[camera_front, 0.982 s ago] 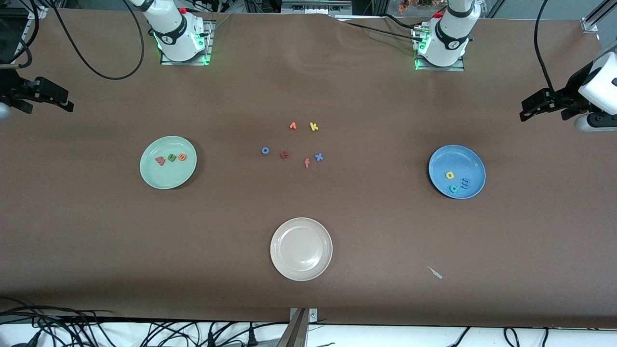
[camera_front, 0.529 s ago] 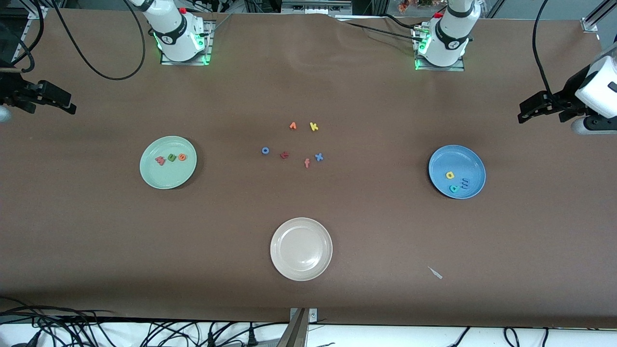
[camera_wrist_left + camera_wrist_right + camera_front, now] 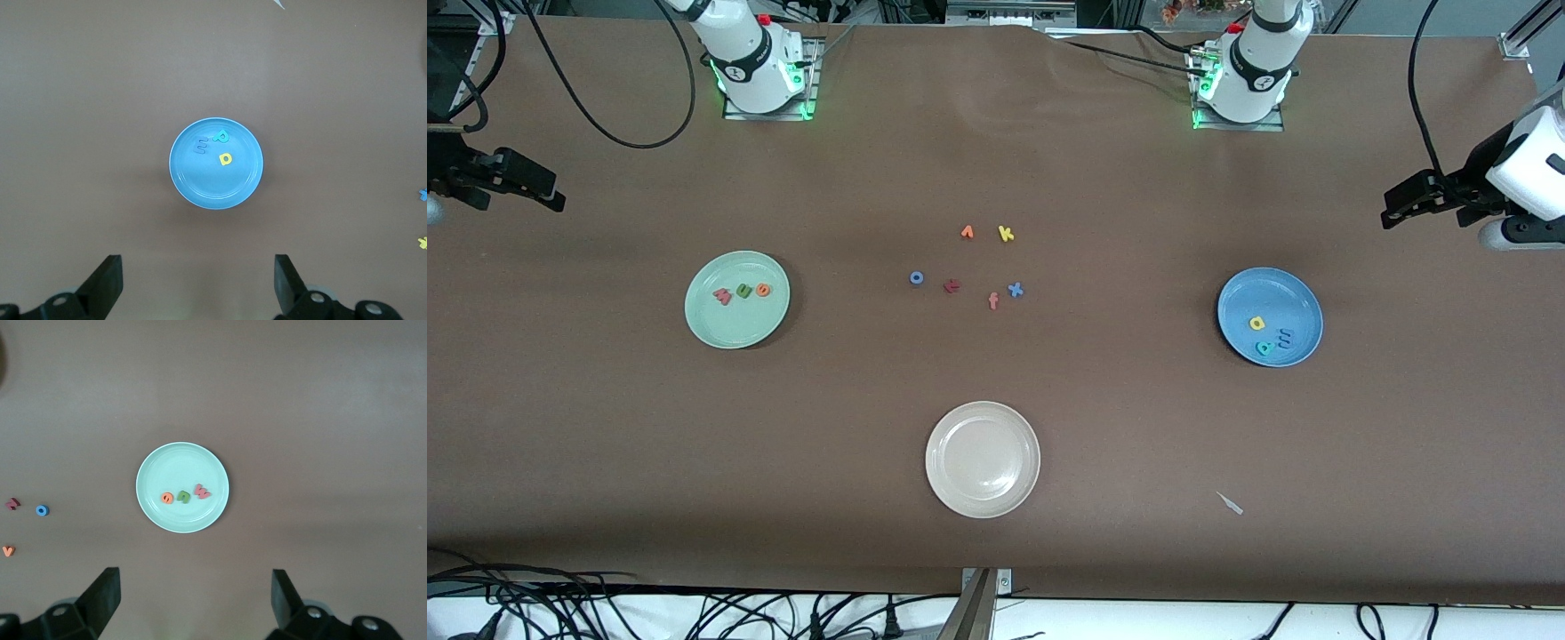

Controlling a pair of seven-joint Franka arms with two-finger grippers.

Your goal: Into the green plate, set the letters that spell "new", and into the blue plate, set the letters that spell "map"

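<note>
Both sets look sorted: w (image 3: pixel 722 296), n (image 3: pixel 743 291), e (image 3: pixel 763 289) sit in the green plate (image 3: pixel 734 331); a (image 3: pixel 1256 324), m (image 3: pixel 1284 337), p (image 3: pixel 1264 348) in the blue plate (image 3: pixel 1294 293).

Left gripper (image 3: pixel 197 290) hangs high over bare table at its end, jaws spread, empty. Right gripper (image 3: pixel 195 607) same at its end.

Little risk left: a low arm sweep could clip a rim and spill the light foam letters. Spare letters mid-table need no touching.

Loose letters (image 3: pixel 967 233) mid-table
</note>
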